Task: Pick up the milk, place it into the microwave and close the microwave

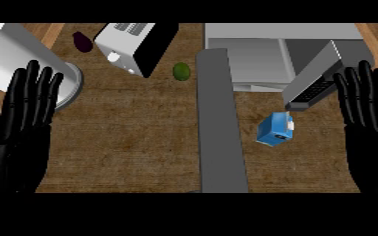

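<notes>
The milk (275, 129), a small blue carton with a pale top, sits tilted on the right half of the counter (133, 145), about midway between its far and near edges and touched by neither hand. Just beyond it, against the far edge toward the right corner, stands the grey microwave (251, 55), with its door (319, 75) swung out and its dark control panel close to the carton's far side. The door, a long grey slab (220, 130), runs from the microwave's left side down to the near edge, just left of the carton. The right hand (360, 110) shows at the right edge, released, its fingers straight and pointing up, apart from the milk and holding nothing. The left hand (28, 115) shows at the left edge in the same way, flat and empty. Near the far edge, left of the slab, lies a small green fruit (181, 71); farther left stands a white box-shaped appliance with a black side (125, 42), then a dark purple vegetable (81, 41), and at the far left corner a large grey rounded object (33, 55).
</notes>
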### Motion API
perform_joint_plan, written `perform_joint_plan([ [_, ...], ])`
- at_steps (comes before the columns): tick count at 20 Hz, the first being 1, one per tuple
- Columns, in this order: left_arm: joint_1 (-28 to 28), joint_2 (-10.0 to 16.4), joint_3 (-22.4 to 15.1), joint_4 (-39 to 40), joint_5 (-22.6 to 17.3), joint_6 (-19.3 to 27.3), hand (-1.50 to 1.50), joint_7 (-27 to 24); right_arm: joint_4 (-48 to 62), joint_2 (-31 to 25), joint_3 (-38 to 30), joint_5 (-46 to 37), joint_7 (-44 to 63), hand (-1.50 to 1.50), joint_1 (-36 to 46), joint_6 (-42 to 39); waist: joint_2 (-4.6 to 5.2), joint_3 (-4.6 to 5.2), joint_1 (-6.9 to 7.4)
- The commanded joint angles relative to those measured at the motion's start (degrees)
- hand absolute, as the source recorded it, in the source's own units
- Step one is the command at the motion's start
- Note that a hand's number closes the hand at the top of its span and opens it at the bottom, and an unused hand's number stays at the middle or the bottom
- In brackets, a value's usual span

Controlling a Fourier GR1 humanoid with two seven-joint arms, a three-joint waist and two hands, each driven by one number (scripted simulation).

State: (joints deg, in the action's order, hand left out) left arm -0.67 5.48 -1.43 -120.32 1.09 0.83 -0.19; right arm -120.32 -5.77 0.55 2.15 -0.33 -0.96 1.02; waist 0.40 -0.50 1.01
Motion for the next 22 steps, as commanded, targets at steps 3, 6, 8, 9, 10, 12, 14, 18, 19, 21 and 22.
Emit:
perform_joint_plan([
  [3, 5.2, 0.3, 5.1, 9.4, -4.1, -1.5, -1.50, -3.6, 0.0, 2.9, 4.8, -5.1, 2.4, -1.50, 5.3, 3.1, -0.35, 0.54, -1.11],
  [6, 3.8, 0.8, 4.1, 5.8, -4.4, -2.3, -1.50, -1.6, 0.2, 5.6, 12.5, -13.0, 7.6, -1.50, 13.4, 9.7, -0.38, 0.56, -0.53],
  [8, -0.8, -2.8, 4.4, 10.2, -4.2, 0.2, -1.50, -4.3, -0.4, 4.2, 12.1, -11.1, 10.8, -1.50, 9.4, 4.6, -0.39, 0.57, -0.78],
  [9, 3.2, 0.1, 7.0, 5.4, -7.8, -0.3, -1.50, 4.8, -5.0, 5.3, 16.0, -13.1, 14.7, -1.50, 7.2, 5.4, -0.54, 0.54, -0.95],
  [10, 1.1, 0.9, 8.6, 6.5, -9.1, -1.8, -1.50, 2.5, -3.4, 5.1, 16.2, -13.4, 12.1, -1.50, 5.5, 4.8, -0.48, 0.53, -0.91],
  [12, -5.1, 2.3, 10.7, 2.4, -12.1, -5.2, -1.50, 0.7, -6.3, 5.0, 15.8, -12.8, 13.4, -1.50, 3.5, 4.7, -0.52, 0.52, -0.76],
  [14, -8.0, -0.3, 7.7, 2.7, -10.3, -5.2, -1.50, -1.0, -6.1, 5.7, 21.8, -17.4, 13.5, -1.50, 2.2, 8.4, -0.51, 0.52, -0.81],
  [18, -9.6, 0.8, 9.7, -4.1, -12.9, -5.6, -1.50, 3.6, -8.4, 3.1, 16.5, -17.0, 14.2, -1.50, 0.1, 7.3, -0.50, 0.49, -0.91],
  [19, -10.8, 1.0, 11.3, -2.5, -14.2, -7.4, -1.50, 1.5, -10.6, 3.9, 18.7, -18.7, 16.1, -1.50, -0.6, 7.8, -0.50, 0.51, -0.92],
  [21, -13.0, 1.4, 12.5, -3.6, -15.3, -9.1, -1.50, 0.0, -6.0, 5.6, 20.3, -22.6, 14.8, -1.50, -0.1, 10.1, -0.48, 0.51, -0.75],
  [22, -10.6, 0.4, 10.5, -3.2, -12.5, -7.1, -1.50, 2.2, -6.7, 5.7, 20.8, -23.1, 16.5, -1.50, 0.4, 10.3, -0.46, 0.50, -0.90],
])
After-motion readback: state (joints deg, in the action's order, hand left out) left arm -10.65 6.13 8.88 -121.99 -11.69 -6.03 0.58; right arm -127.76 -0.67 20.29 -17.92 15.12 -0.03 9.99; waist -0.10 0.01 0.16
